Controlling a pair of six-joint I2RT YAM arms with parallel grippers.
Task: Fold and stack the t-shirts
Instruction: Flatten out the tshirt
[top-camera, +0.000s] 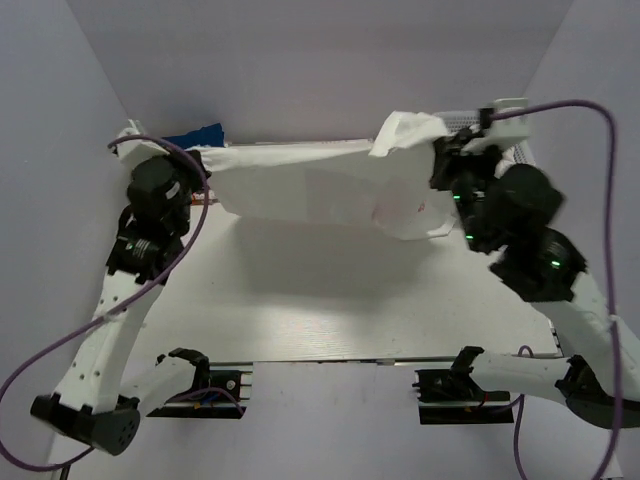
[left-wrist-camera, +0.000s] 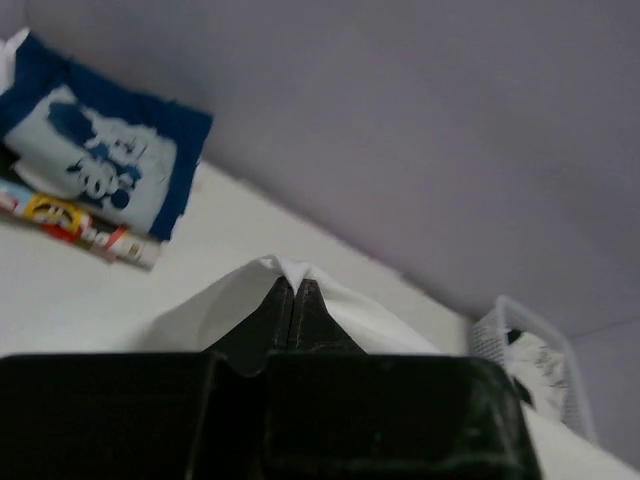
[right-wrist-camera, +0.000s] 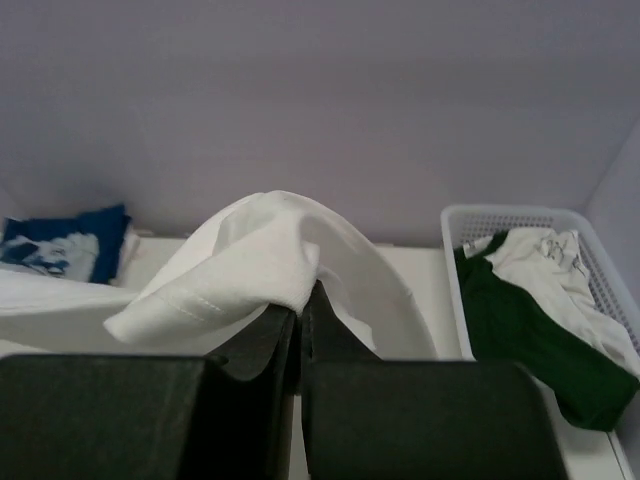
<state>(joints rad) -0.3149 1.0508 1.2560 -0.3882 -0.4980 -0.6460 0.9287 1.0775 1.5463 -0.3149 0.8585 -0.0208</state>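
Observation:
The large white t-shirt (top-camera: 300, 185) hangs stretched above the table between my two grippers, a faint red print showing through near its right end. My left gripper (top-camera: 197, 165) is shut on its left corner (left-wrist-camera: 285, 268). My right gripper (top-camera: 443, 150) is shut on its right end, where cloth (right-wrist-camera: 250, 255) bunches over the jaws. The blue t-shirt (top-camera: 195, 136) with white print lies folded at the back left, behind the left gripper; it also shows in the left wrist view (left-wrist-camera: 100, 160) and the right wrist view (right-wrist-camera: 60, 250).
A white mesh basket (right-wrist-camera: 520, 218) stands at the back right, holding a dark green garment (right-wrist-camera: 525, 330) and a white one (right-wrist-camera: 545, 265). A colourful folded item (left-wrist-camera: 70, 222) lies under the blue t-shirt. Grey walls close in on three sides.

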